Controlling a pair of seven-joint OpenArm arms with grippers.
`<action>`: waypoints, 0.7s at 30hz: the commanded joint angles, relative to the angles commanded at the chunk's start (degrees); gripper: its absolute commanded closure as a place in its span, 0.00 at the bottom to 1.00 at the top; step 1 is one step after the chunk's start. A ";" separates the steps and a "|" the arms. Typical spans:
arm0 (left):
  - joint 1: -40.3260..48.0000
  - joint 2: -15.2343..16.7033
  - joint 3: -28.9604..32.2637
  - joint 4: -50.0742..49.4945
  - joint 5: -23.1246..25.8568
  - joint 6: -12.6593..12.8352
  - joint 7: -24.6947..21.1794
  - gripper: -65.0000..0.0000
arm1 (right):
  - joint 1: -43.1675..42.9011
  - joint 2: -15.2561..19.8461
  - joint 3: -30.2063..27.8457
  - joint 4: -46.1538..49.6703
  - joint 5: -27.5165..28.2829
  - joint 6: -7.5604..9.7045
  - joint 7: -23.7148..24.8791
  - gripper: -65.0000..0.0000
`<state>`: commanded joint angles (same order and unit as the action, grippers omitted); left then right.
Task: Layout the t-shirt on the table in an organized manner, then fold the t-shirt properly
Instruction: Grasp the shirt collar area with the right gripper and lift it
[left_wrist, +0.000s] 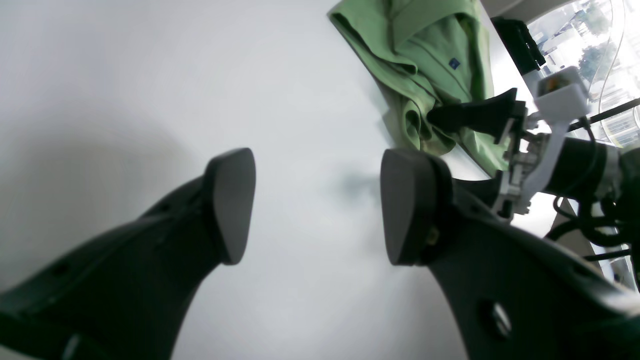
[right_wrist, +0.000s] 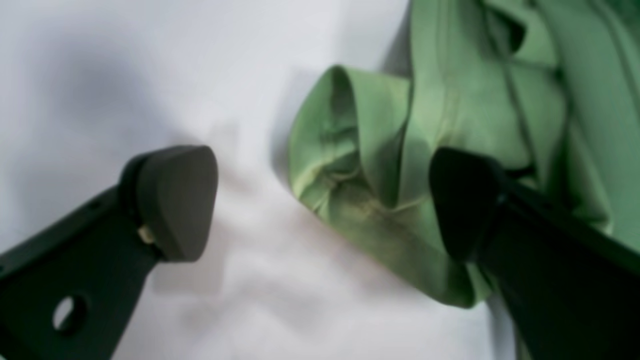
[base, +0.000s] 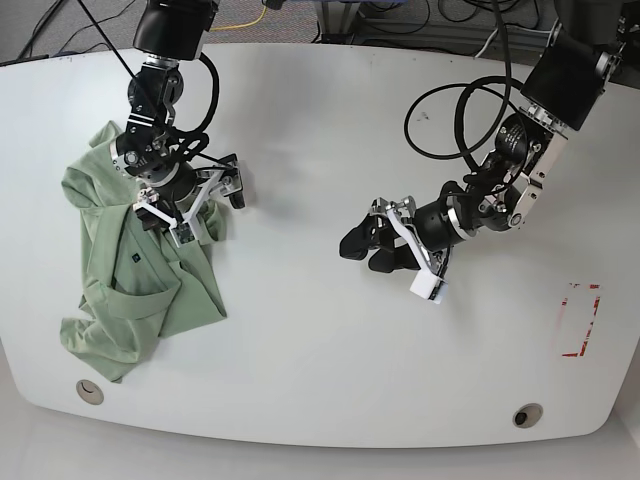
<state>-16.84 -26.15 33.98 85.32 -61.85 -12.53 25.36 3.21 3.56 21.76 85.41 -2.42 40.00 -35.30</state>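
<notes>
T-shirt (base: 140, 270) lies crumpled on the counter (base: 320, 340), toward the left side in the base view, near the front-left corner. Pale green fabric, bunched and folded over itself, not spread flat. A small dark label (base: 134, 260) shows on the cloth in the base view; the left wrist view shows it as a small blue tag (left_wrist: 453, 63).

Right gripper (base: 205, 205) sits at the upper right edge of the shirt, arm reaching down from the far side of the counter. In the right wrist view its jaws stand wide apart: 1 pad (right_wrist: 175, 200) over bare white counter, the other (right_wrist: 462, 200) over green cloth. A rolled, tube-like fold of the shirt (right_wrist: 350, 165) lies between them, nearer the second pad. Nothing clamped. Whether the pads touch the cloth cannot be told.

Left gripper (base: 368, 250) is out over bare counter near the middle, well apart from the shirt. Left wrist view shows both pads (left_wrist: 232, 200) spread wide with only white surface between them; nothing held. The shirt and the right gripper (left_wrist: 450, 117) appear at the top right of that view.

Other marks on the counter: 2 round grommet holes at the front edge, 1 left (base: 89, 391) and 1 right (base: 527, 415); a red rectangular marking (base: 580, 320) near the right end. Black cables (base: 470, 110) loop over the far right portion.
</notes>
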 joint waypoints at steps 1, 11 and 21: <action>0.00 0.00 0.00 0.00 0.00 0.00 0.00 0.43 | 0.26 0.09 0.09 -0.35 0.00 0.00 0.00 0.00; 0.09 0.00 0.00 0.00 0.00 0.00 0.00 0.43 | 2.81 0.88 2.90 -7.12 0.00 0.00 5.63 0.00; 0.09 0.00 0.00 0.00 0.00 0.00 0.00 0.43 | 2.99 0.97 2.99 -8.44 0.00 0.00 5.80 0.38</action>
<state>-16.75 -26.15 33.98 85.32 -61.85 -12.53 25.36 6.20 4.53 24.75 76.97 -2.42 40.00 -29.49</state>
